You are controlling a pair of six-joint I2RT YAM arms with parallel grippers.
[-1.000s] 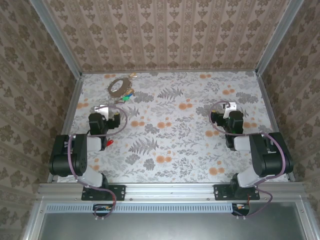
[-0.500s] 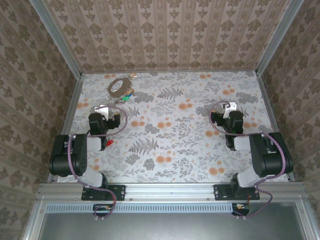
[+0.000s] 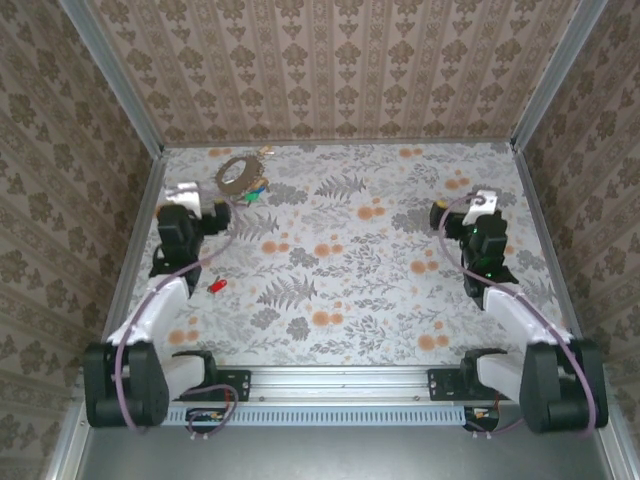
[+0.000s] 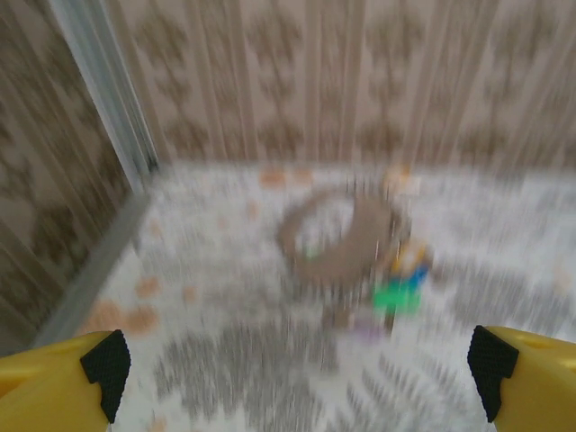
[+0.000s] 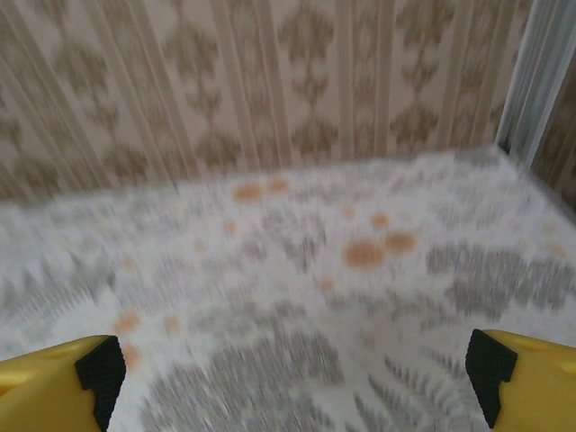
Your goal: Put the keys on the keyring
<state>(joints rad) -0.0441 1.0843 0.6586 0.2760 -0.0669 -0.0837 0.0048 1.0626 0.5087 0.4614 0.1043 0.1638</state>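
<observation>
The keyring [image 3: 224, 180], a thin brown-grey hoop, lies at the far left of the table. In the left wrist view the keyring [image 4: 360, 250] appears blurred ahead, right of centre. Green and yellow keys [image 3: 256, 191] lie against its near right side, the same keys [image 4: 394, 292] showing as a green, yellow and blue smear. A red key [image 3: 216, 285] lies alone nearer the arm bases. My left gripper [image 3: 200, 198] [image 4: 297, 378] hovers open just short of the hoop, holding nothing. My right gripper [image 3: 462, 208] [image 5: 297, 373] stands open over the right side, far from the keys.
The flower-patterned table [image 3: 350, 260] is boxed in by patterned walls with metal corner posts [image 3: 140, 110] [image 4: 108, 90] [image 5: 531, 81]. An aluminium rail [image 3: 340, 385] carries both arm bases at the near edge.
Both arms have unfolded and reached up from their bases. The left gripper rose almost straight up, the right gripper too. Both wrist views are blurred by motion.
</observation>
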